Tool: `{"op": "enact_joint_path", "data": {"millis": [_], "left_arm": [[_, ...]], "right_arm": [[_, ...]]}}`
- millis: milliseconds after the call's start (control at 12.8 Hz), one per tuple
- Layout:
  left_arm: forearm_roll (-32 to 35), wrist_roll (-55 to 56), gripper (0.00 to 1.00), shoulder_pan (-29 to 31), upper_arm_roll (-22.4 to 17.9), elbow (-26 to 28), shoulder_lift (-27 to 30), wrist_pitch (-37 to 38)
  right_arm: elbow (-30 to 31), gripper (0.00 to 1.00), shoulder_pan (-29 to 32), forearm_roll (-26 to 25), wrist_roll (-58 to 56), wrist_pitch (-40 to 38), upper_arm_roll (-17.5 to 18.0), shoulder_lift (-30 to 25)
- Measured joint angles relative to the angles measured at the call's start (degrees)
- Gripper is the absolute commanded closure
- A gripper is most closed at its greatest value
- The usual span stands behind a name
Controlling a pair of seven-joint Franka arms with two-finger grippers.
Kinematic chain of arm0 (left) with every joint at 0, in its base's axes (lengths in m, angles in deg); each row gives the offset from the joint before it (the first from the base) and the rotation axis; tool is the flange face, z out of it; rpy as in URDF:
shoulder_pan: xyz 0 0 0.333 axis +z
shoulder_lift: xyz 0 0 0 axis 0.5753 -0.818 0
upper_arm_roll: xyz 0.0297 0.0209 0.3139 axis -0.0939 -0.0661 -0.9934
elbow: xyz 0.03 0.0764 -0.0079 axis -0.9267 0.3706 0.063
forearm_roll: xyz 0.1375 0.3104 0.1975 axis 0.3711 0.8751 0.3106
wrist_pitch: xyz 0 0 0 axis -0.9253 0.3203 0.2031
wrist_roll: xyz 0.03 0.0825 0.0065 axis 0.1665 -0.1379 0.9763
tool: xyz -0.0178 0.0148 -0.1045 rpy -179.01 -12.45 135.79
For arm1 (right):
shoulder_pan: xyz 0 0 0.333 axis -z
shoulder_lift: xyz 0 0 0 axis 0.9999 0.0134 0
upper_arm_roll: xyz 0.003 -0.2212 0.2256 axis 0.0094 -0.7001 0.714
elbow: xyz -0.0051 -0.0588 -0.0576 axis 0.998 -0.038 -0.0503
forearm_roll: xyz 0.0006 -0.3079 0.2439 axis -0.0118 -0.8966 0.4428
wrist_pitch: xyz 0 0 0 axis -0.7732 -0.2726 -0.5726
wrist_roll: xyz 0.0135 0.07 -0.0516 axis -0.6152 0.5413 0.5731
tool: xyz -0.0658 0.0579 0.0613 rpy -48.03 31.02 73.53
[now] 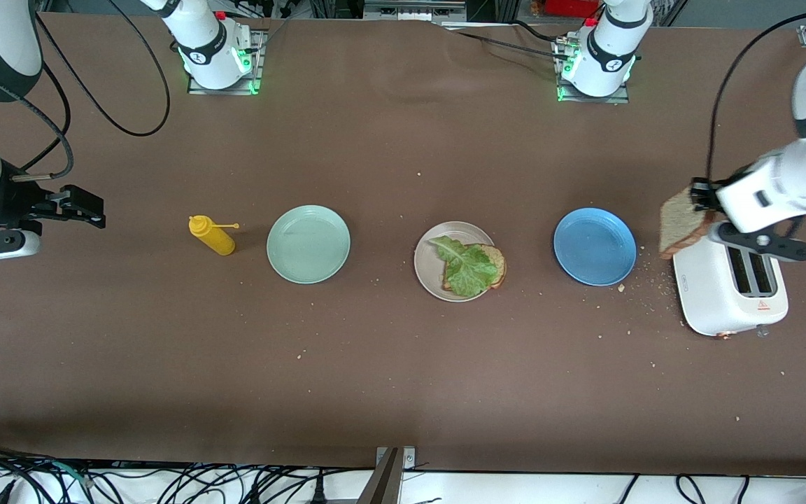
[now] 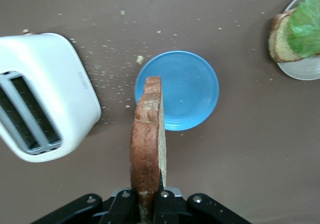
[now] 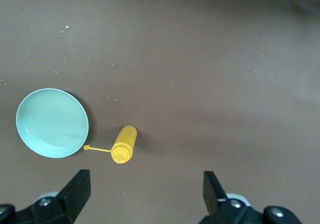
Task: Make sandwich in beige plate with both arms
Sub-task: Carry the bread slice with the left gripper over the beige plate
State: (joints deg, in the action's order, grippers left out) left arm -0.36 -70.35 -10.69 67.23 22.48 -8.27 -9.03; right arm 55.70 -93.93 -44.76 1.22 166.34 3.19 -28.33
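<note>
The beige plate (image 1: 425, 264) (image 2: 305, 72) lies mid-table and carries one slice of brown bread (image 1: 496, 263) (image 2: 280, 43) with green lettuce (image 1: 466, 269) (image 2: 306, 28) on top. My left gripper (image 1: 702, 199) (image 2: 148, 204) is shut on a second slice of bread (image 1: 683, 224) (image 2: 148, 139). It holds the slice on edge in the air, over the table between the toaster and the blue plate. My right gripper (image 1: 85, 206) (image 3: 147, 189) waits open and holds nothing, over bare table at the right arm's end, beside the mustard bottle.
A white toaster (image 1: 732, 287) (image 2: 45, 93) stands at the left arm's end with crumbs scattered round it. A blue plate (image 1: 594, 246) (image 2: 185, 88) lies between toaster and beige plate. A mint-green plate (image 1: 308, 243) (image 3: 52, 122) and a yellow mustard bottle (image 1: 213, 236) (image 3: 123, 144) lie toward the right arm's end.
</note>
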Motion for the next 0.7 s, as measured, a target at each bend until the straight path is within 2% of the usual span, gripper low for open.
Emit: {"op": "enact_joint_path", "data": {"millis": [78,312,468,702], "left_arm": [[-2.2,3.3,1.00,-1.6,0.2,0.0,-1.2,0.0],[-14.1,13.3,1.00,-5.0,0.2,0.1,-6.0,-1.9],[-19.0,18.3,1.00,-8.0,0.2,0.1,-9.5,-6.1],[-30.1,21.6,1.00,-11.2,0.2,0.1,-13.7,-13.9]], "right_arm": [[0.0,0.00,0.0,0.0,0.0,-0.1,0.0,0.0],[0.0,0.00,-0.2,0.0,0.0,-0.3,0.1,0.0],[0.1,0.00,-1.2,0.0,0.0,-0.2,0.1,0.2],[0.1,0.00,-1.5,0.0,0.1,-0.2,0.1,0.8]]}}
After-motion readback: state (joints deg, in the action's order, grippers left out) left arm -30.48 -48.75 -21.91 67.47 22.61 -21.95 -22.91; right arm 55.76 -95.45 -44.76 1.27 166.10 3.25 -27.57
